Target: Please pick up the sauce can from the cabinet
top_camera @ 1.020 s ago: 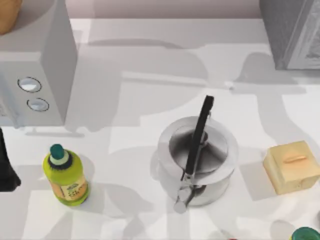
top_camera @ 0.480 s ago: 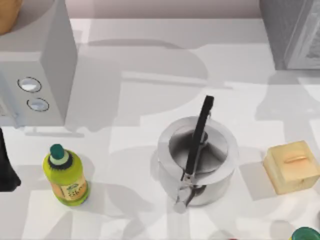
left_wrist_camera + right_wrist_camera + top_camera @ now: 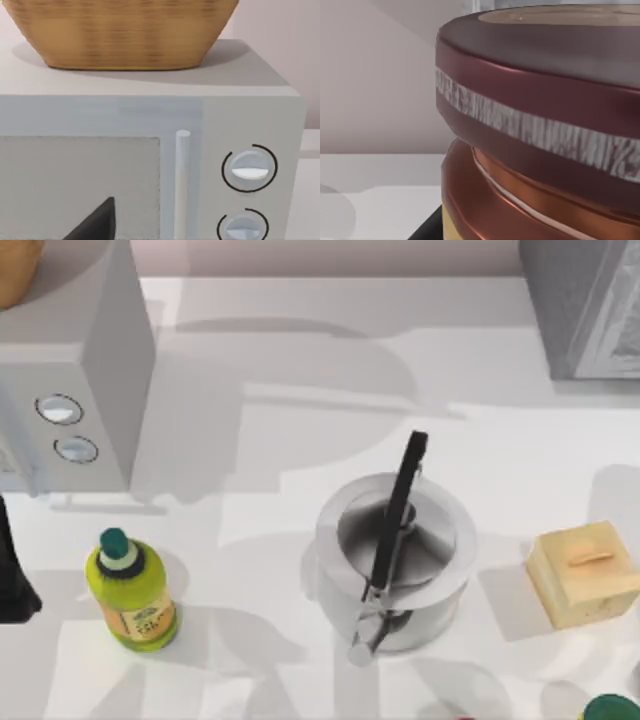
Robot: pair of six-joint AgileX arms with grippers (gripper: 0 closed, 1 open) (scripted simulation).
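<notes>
The sauce can (image 3: 545, 130) looms very close in the right wrist view, with a dark red rim, a pale band and a coppery side. My right gripper (image 3: 427, 229) is shut on it; a black sliver of a finger shows beside the can's base, with wall and table behind. My left arm (image 3: 12, 575) is parked at the table's left edge. Its gripper (image 3: 95, 224) faces the front of a white microwave (image 3: 150, 165).
A steel pot (image 3: 392, 558) with a black handle stands mid-table. A yellow-green bottle (image 3: 130, 592) is at the front left and a tan box (image 3: 583, 572) at the right. The grey cabinet (image 3: 585, 305) fills the back right corner. A wicker basket (image 3: 125, 30) sits on the microwave (image 3: 70, 370).
The arm's shadow on the right side of the table has slid farther right and toward the front. The pot, bottle, box and left arm have not moved.
</notes>
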